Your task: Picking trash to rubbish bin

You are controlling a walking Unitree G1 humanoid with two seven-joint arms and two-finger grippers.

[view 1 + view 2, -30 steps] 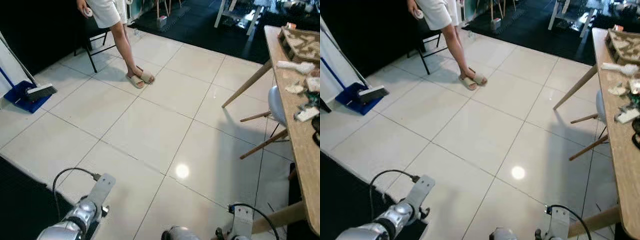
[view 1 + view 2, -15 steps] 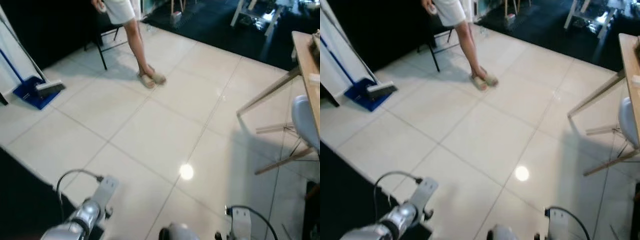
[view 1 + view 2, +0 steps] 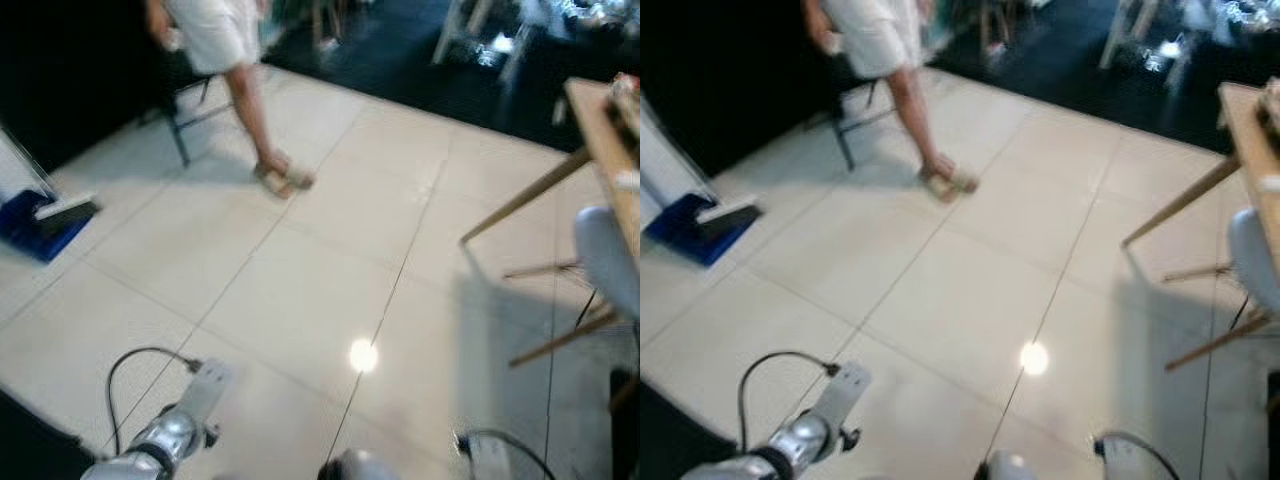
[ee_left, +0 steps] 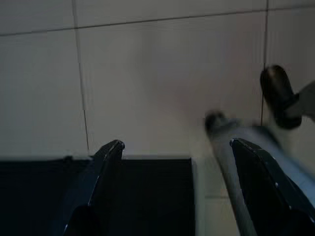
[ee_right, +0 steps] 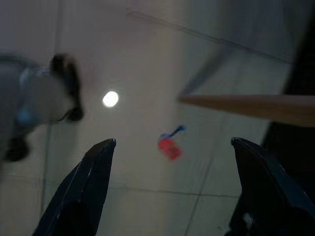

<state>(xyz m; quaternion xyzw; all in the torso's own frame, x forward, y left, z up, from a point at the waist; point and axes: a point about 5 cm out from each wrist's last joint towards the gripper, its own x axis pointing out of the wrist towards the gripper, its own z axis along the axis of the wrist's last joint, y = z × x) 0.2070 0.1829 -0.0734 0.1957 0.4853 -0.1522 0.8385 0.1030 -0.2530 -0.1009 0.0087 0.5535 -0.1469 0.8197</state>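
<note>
scrap (image 5: 169,146): small red piece with a blue tail, lying flat on the tile (image 3: 300,300) in my right wrist view, just beside the wooden leg (image 5: 246,109), between my right fingers' line of sight. i judge it light, thin and soft, likely paper or wrapper; it may slide on the glossy tile. best taken by pinching across the red body, fingertips low to the floor.

right gripper (image 5: 172,196): fingers apart, nothing between them, hanging above the floor.

left gripper (image 4: 172,196): fingers apart, holding nothing, over tile and a dark mat edge (image 4: 142,196).

left arm (image 3: 165,440): at 7 o'clock in the head view, cable looped above it.

light spot (image 3: 362,355): glare on the tile, near 6 o'clock.

person (image 3: 225,60): at 11 o'clock, in sandals, standing by a black chair (image 3: 180,110).

dustpan and brush (image 3: 45,215): blue, at 9 o'clock.

table (image 3: 600,130): wooden, at 2 o'clock, a pale chair (image 3: 605,260) beneath at 3 o'clock.

bin: none made out.

change from half a second ago: the whole head view has shifted and blurred, so my camera has moved; the dustpan sits nearer the picture's 9 o'clock edge, more of the table shows. the person's feet stand on the same tile.
</note>
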